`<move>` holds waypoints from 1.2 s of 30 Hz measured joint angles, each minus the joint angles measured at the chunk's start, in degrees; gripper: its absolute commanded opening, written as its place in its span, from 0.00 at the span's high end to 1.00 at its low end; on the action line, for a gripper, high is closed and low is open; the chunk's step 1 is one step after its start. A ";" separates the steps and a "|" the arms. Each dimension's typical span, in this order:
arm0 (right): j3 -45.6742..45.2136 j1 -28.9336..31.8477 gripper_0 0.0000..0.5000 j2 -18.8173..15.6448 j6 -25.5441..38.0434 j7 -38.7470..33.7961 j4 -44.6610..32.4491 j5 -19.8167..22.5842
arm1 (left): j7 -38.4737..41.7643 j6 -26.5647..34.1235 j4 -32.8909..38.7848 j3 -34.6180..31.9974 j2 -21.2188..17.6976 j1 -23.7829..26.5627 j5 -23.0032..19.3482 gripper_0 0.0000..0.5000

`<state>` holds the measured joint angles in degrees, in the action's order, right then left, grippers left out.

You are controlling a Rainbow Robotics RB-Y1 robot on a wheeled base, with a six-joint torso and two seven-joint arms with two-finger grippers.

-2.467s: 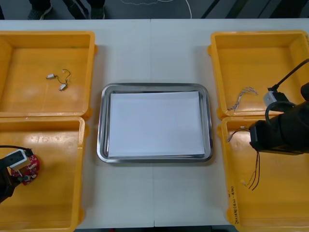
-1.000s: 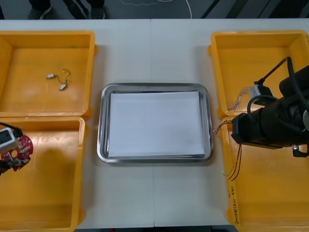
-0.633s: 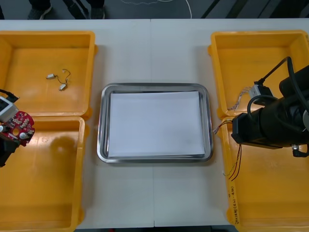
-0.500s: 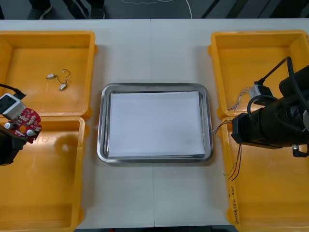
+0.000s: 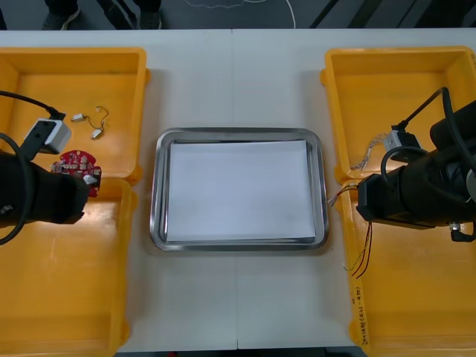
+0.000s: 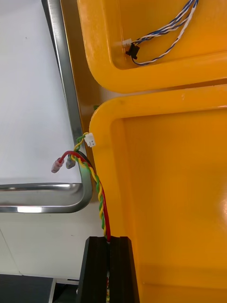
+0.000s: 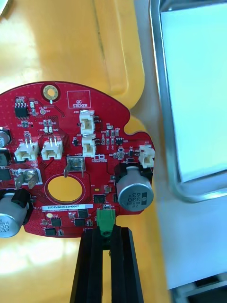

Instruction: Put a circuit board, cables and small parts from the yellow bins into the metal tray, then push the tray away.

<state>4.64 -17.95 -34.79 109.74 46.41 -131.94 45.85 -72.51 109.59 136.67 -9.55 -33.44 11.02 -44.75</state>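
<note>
**Board and cable both lifted, the tray not yet loaded**

My left tool [image 7: 105, 232] is clamped on the rim of the round red circuit board [image 7: 71, 161], pinching it at a small green connector. The board hangs flat over the wall shared by the two yellow plastic bins on the counter's left side, the far one [image 5: 74, 74] and the near one [image 5: 67, 282]. I judge this to be the carry step: the board is out of its bin but short of the shiny metal tray with the white inside [image 5: 154, 193], which sits at the counter's middle.

The next move calls for a sideways sweep toward the counter's middle, high enough to clear the bins' inner wall and the tray's raised rim. Then I lower the board and let go over the white floor.

My right tool [image 6: 108, 241] is shut on a twisted red and yellow cable [image 6: 97, 189]. It is held over the inner wall of the near right yellow bin [image 5: 416, 297]. The cable's loose ends dangle at the tray's near right corner, and I cannot tell whether they touch the rim.

A twisted blue and white cable [image 5: 372, 151] lies in the far right yellow bin [image 5: 401, 89]. Small metal parts [image 5: 89, 123] lie in the far left bin, both waiting their turn.

The dangling cable could snag the tray's rim. Otherwise nothing stands between the board and the tray but the bin wall.
</note>
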 measured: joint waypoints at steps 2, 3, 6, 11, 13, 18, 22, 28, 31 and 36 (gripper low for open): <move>0.00 0.00 1.00 0.00 0.00 0.00 0.00 0.00 | 2.01 0.00 0.00 2.09 0.00 0.96 0.54 1.00; 0.00 0.00 1.00 0.00 0.00 0.00 0.00 0.00 | 2.02 0.00 0.00 3.13 0.00 1.46 0.80 1.00; 0.00 0.00 1.00 0.00 0.00 0.00 0.00 0.00 | 2.03 0.01 0.00 6.15 0.00 2.91 1.67 1.00; 0.00 0.00 1.00 0.00 0.00 0.00 0.00 0.00 | 3.03 0.02 0.01 11.17 0.00 5.73 2.96 1.00; 0.00 0.00 1.00 0.00 0.00 0.00 0.00 0.00 | 5.20 0.02 0.01 13.28 0.00 6.88 3.59 1.00; 0.01 0.00 1.00 0.00 0.00 0.00 0.00 0.01 | 15.27 0.03 0.02 18.44 0.04 9.04 6.33 1.00; 0.01 0.00 1.00 0.00 0.00 0.00 0.00 0.01 | 21.75 0.03 0.05 21.76 0.87 10.05 9.46 1.00; 0.01 0.00 1.00 0.00 0.00 0.00 0.00 0.02 | 22.34 0.03 -0.04 28.49 2.05 12.48 12.82 1.00; 0.01 0.00 1.00 0.00 0.00 0.00 0.00 0.02 | 22.94 0.04 -1.32 31.81 2.55 14.38 12.83 1.00; 0.02 0.00 1.00 0.00 0.00 0.00 0.00 0.02 | 28.42 0.04 -6.64 35.46 4.11 17.69 12.80 1.00</move>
<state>4.66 -17.95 -34.79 109.75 46.41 -131.95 45.86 -44.09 109.63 130.04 25.91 -29.33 28.71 -31.94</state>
